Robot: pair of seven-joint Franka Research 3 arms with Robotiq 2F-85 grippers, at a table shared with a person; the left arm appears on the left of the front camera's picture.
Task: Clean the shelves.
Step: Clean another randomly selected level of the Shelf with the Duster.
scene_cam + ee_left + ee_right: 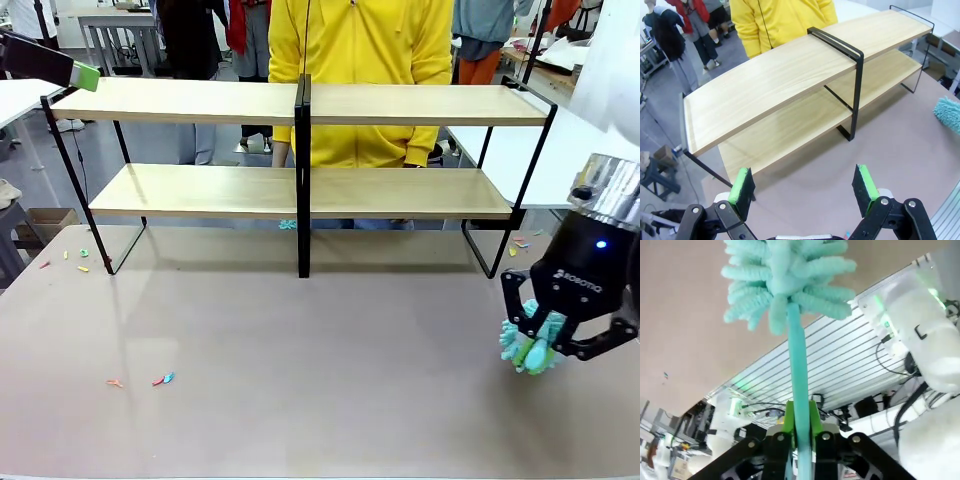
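Two sets of shelves (300, 190) with two boards each stand along the table's (300, 400) far edge. The right gripper (545, 335) pinches one teal duster (528, 350) near the right edge. The left gripper (805, 192) is spread wide.

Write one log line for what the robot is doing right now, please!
right claw: shut on teal duster handle | left claw: open, holding nothing, facing shelves | duster: low over table, right of shelves
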